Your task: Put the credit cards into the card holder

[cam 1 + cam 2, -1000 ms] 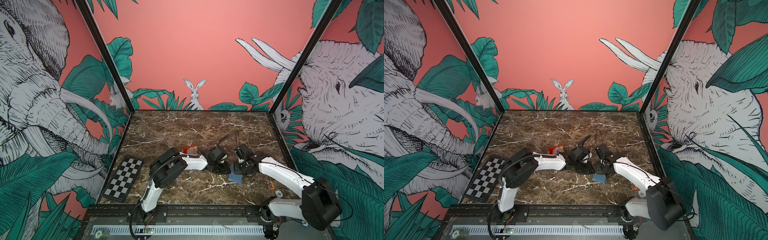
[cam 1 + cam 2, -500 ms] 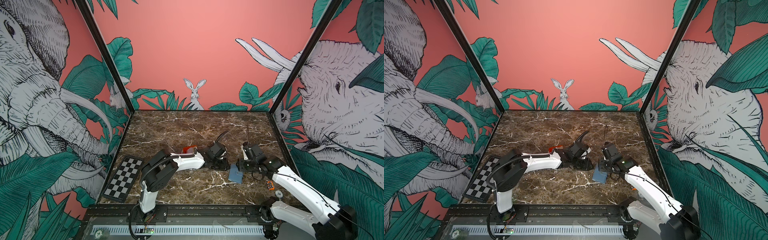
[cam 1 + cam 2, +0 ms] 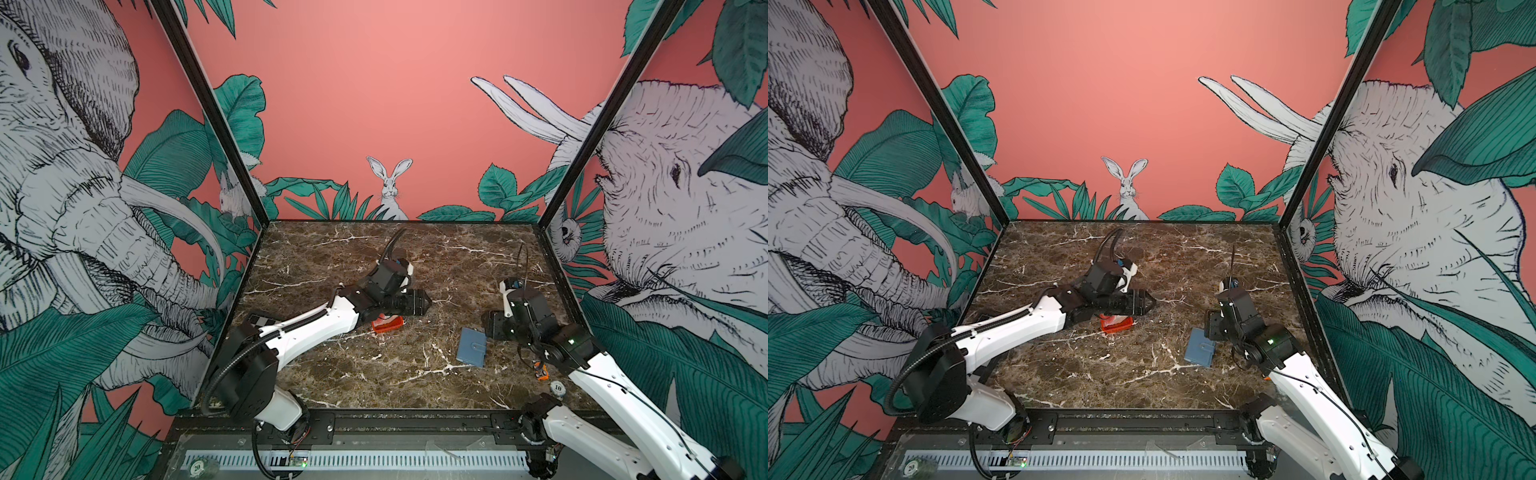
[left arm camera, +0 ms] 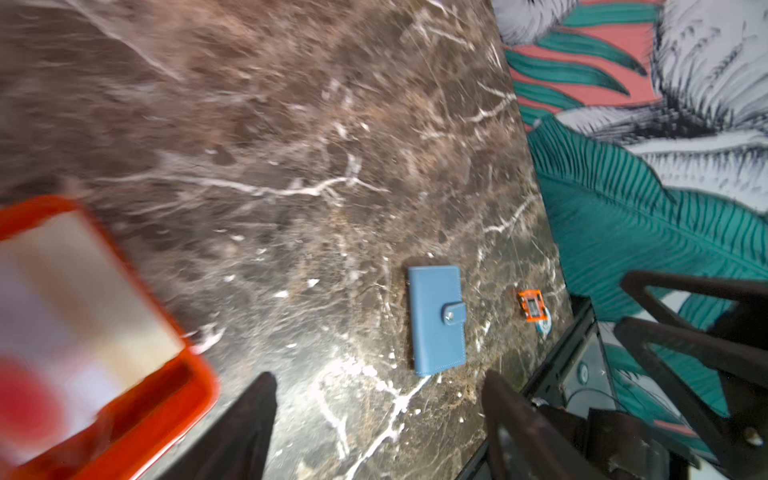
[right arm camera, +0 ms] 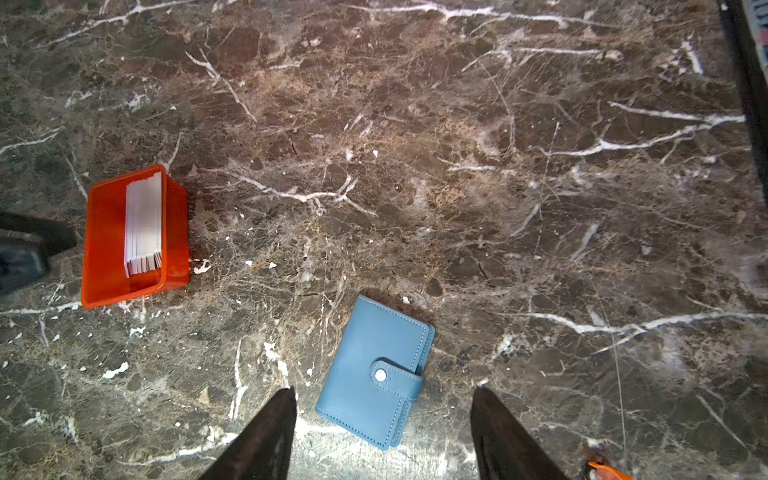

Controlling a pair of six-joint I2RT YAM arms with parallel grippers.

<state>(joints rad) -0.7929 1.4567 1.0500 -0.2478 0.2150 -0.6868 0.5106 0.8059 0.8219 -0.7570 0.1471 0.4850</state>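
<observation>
The card holder [image 3: 471,347] [image 3: 1200,351] is a slate-blue wallet lying snapped shut on the marble, right of centre. The credit cards [image 5: 143,224] stand as a white stack in an orange tray [image 3: 387,324] [image 3: 1116,324]. In the left wrist view a card [image 4: 62,311] with a red circle shows as a blur. My left gripper [image 3: 428,301] [image 4: 379,376] hovers just behind the tray, open and empty. My right gripper [image 3: 491,326] [image 5: 383,390] hangs open above the wallet's [image 5: 374,374] far right side, apart from it. The wallet [image 4: 436,320] lies ahead of my left fingers.
A checkerboard panel [image 3: 262,321] lies at the left edge, mostly hidden behind my left arm. A small orange part [image 3: 540,370] [image 4: 530,305] and a white round chip [image 3: 557,388] sit near the front right corner. Walls enclose the table on three sides.
Both grippers opened from nearly shut. They were together at the wallet; the right arm drew back to the right and the left lifted away, leaving the wallet shut on the table.
</observation>
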